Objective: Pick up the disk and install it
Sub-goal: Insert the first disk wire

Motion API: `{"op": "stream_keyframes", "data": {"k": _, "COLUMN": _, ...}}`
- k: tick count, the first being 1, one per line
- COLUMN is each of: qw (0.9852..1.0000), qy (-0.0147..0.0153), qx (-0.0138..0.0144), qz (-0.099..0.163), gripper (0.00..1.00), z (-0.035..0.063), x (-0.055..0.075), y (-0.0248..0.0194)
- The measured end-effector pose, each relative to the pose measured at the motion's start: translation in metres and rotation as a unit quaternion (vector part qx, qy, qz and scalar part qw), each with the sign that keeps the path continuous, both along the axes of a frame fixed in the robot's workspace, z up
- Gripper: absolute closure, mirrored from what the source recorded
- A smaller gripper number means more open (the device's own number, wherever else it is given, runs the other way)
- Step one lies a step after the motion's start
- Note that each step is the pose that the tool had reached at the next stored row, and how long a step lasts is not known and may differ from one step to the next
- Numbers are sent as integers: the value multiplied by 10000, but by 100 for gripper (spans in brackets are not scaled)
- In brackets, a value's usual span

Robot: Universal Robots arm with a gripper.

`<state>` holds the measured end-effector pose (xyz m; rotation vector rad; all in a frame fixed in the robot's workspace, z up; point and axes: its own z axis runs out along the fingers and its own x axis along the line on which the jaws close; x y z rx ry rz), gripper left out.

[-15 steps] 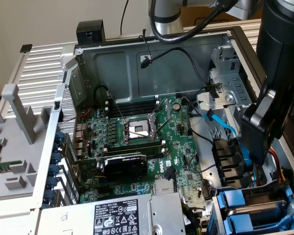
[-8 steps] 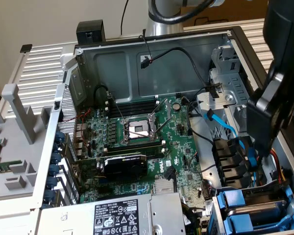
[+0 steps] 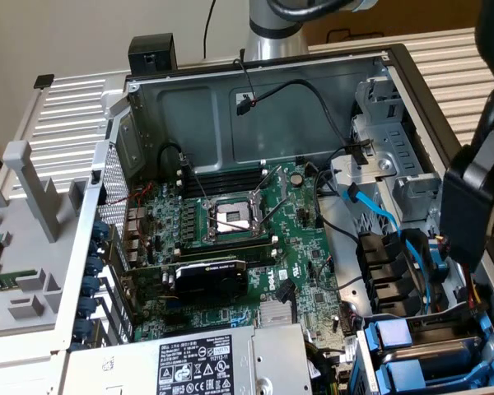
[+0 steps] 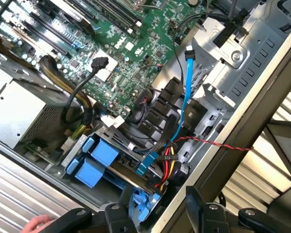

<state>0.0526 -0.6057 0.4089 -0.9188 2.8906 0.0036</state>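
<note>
Blue-framed disk (image 4: 105, 154) inside open metal computer case (image 4: 242, 124), fingers (image 4: 197, 208) apart nearby.

case wall (image 3: 214, 107): grey sheet metal, matt, smooth
drive cage (image 3: 395, 164): bare silver stamped metal, dull sheen
motherboard (image 3: 305, 222): green circuit board, slightly glossy, bumpy with parts
graphics card (image 3: 210, 280): black plastic shroud, matt
power supply box (image 3: 272, 362): grey metal, matt; white printed label (image 3: 185, 370), paper-like
drive carriers (image 4: 104, 154): bright blue plastic, smooth, semi-gloss
SATA cable (image 4: 188, 82): light blue plastic jacket, glossy
twisted wire (image 4: 218, 144): red and black plastic insulation
pincer (image 4: 159, 191): black, matt, metal or plastic cannot tell
robot arm (image 3: 272, 33): silver metal, shiny
</note>
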Motion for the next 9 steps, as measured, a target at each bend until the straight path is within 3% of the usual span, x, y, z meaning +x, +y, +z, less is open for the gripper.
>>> {"op": "stream_keyframes", "data": {"k": 9, "qw": 9987, "qy": -32, "qx": 5, "qz": 516, "gripper": 45, "z": 0, "x": -13, "y": -18}}
